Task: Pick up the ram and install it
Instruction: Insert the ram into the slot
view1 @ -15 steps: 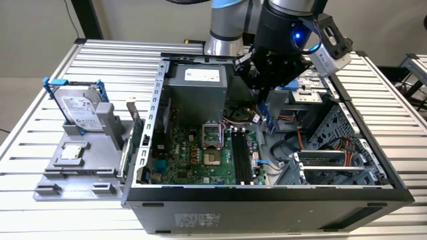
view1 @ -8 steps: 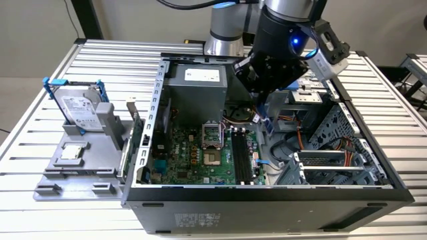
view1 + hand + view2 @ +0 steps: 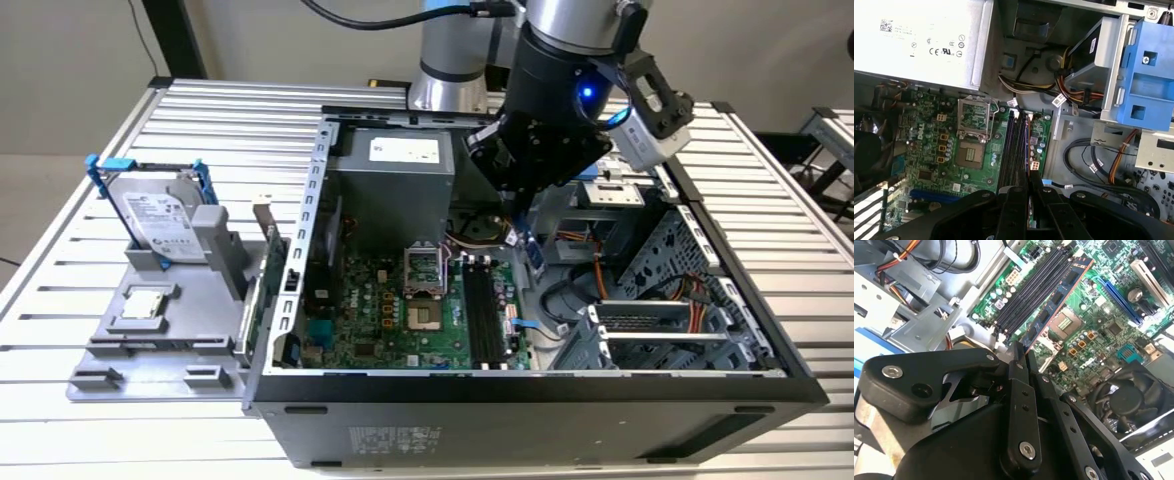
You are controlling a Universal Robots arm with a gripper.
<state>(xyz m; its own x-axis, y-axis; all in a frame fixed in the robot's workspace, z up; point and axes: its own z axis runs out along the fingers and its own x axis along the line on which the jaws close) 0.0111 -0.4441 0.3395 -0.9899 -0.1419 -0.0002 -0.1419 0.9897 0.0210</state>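
The ram is a long thin board with black chips and a copper-coloured edge. My gripper is shut on one end of it. It hangs tilted near the black memory slots of the green motherboard, without touching them. In the exterior view the ram pokes out below the gripper, inside the open computer case, just to the right of the slots. The first wrist view shows the ram edge-on, running from the gripper along the slots.
A silver hard drive in a blue frame and a small square processor chip sit on a grey stand at the exterior view's left. Inside the case are the power supply, an open processor socket, cables, a drive cage and a fan.
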